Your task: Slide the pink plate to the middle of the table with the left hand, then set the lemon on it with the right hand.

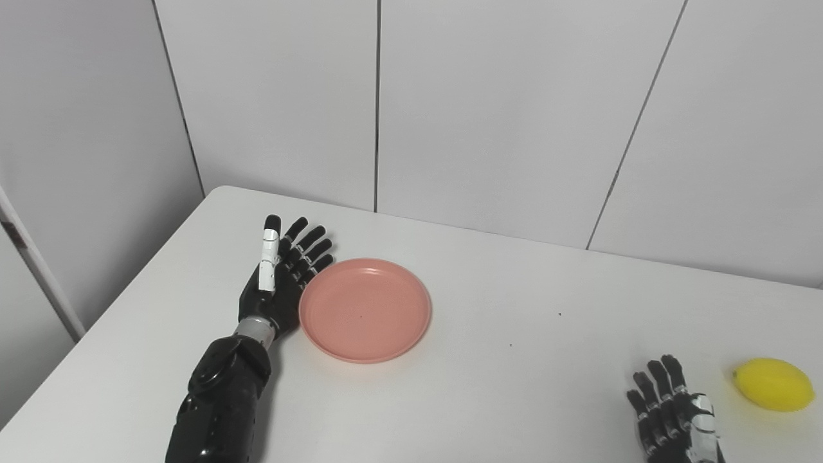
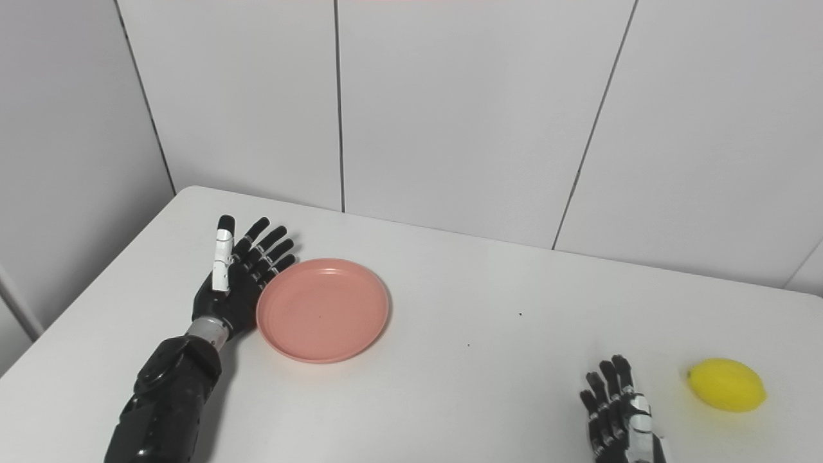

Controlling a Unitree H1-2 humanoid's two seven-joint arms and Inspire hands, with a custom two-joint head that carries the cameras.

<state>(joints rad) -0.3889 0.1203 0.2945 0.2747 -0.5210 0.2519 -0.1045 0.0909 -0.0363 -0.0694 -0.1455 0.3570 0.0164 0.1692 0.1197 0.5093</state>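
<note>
the pink plate (image 1: 364,310) is lying flat on the white bench (image 1: 501,386), left of centre. the left robot hand (image 1: 280,278) is standing on edge with fingers stretched and apart, holding nothing, its palm touching the plate's left rim. the lemon (image 1: 774,384) is sitting near the right edge, just beside the right robot hand (image 1: 672,411), which is resting spread and empty.
</note>
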